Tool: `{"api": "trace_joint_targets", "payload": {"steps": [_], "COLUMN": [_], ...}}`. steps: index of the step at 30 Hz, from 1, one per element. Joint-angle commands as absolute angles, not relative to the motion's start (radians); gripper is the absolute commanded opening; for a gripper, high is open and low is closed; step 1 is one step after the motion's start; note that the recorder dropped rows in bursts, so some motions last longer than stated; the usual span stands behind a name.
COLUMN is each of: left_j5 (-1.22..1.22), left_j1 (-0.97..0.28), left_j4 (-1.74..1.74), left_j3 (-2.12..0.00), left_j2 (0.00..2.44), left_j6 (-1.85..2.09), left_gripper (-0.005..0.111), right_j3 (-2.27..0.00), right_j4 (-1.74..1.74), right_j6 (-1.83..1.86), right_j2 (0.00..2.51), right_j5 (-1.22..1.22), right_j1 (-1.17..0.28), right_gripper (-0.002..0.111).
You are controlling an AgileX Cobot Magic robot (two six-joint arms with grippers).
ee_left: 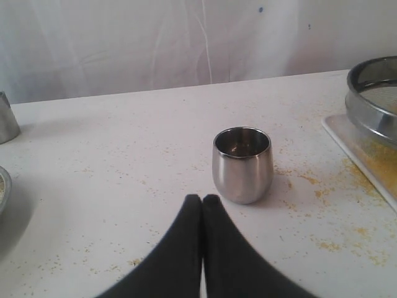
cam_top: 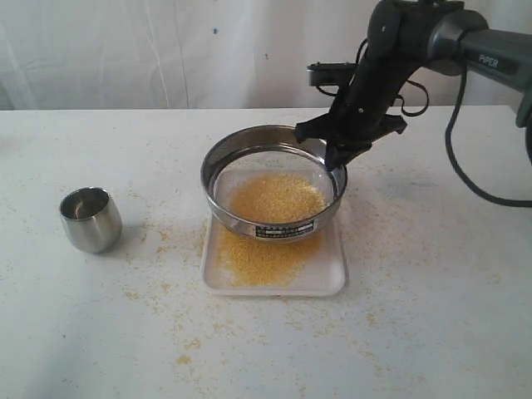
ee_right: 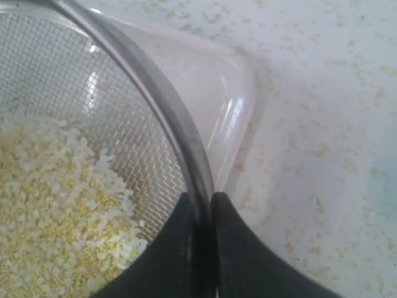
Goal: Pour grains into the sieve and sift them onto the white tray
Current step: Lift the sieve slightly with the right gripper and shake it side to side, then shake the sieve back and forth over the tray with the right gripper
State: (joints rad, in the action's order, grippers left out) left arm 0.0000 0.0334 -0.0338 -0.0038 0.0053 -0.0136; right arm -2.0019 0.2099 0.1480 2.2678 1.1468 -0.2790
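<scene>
Sieve (cam_top: 218, 158) sits over the far half of the white tray (cam_top: 331, 278) on the tabletop (cam_top: 432, 316); cannot tell whether its mesh touches the tray. Grains (cam_top: 274, 198) lie heaped on the mesh, and finer yellow ones lie on the tray below.

Right gripper (ee_right: 201, 200) is pinched tight on the thin steel rim, one finger inside the wall and one outside. Left gripper (ee_left: 203, 200) is closed on nothing, near the small steel cup (ee_left: 242, 164).

Judgement: the ring is rigid, smooth steel, probably slippery under so narrow a pinch. The loaded side would tip it away from the grip. The wall is the sensible hold; the mesh should not be pressed.
</scene>
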Motion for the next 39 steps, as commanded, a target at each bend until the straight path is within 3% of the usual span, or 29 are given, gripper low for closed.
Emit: {"api": "trace_joint_targets", "payload": {"steps": [1, 7, 13, 18, 25, 30, 36, 39], "left_j5": [-0.006, -0.006, -0.006, -0.006, -0.006, -0.006, -0.006, -0.006], "left_j1": [0.036, 0.036, 0.036, 0.036, 0.036, 0.036, 0.036, 0.036], "left_j4": [-0.04, -0.04, -0.04, -0.04, -0.04, -0.04, -0.04, -0.04], "left_j3": [0.0, 0.0, 0.0, 0.0, 0.0, 0.0, 0.0, 0.0], "left_j2": [0.0, 0.0, 0.0, 0.0, 0.0, 0.0, 0.0, 0.0], "left_j6": [-0.023, -0.023, -0.023, -0.023, -0.023, -0.023, -0.023, -0.023], "left_gripper": [0.0, 0.0, 0.0, 0.0, 0.0, 0.0, 0.0, 0.0], "right_j3": [-2.013, -2.023, -2.023, -2.023, -2.023, -2.023, -2.023, -2.023], "right_j4": [0.352, 0.068, 0.417, 0.097, 0.36, -0.02, 0.426, 0.213], "right_j6": [0.409, -0.02, 0.462, -0.014, 0.445, -0.124, 0.503, 0.243], "right_j2": [2.248, 2.246, 2.258, 2.258, 2.254, 2.25, 2.259, 2.253], "right_j5": [1.221, 1.097, 1.221, 1.106, 1.221, 1.06, 1.221, 1.103], "right_j1": [-0.312, -0.278, -0.307, -0.295, -0.339, -0.321, -0.331, -0.325], "right_gripper": [0.0, 0.0, 0.0, 0.0, 0.0, 0.0, 0.0, 0.0]}}
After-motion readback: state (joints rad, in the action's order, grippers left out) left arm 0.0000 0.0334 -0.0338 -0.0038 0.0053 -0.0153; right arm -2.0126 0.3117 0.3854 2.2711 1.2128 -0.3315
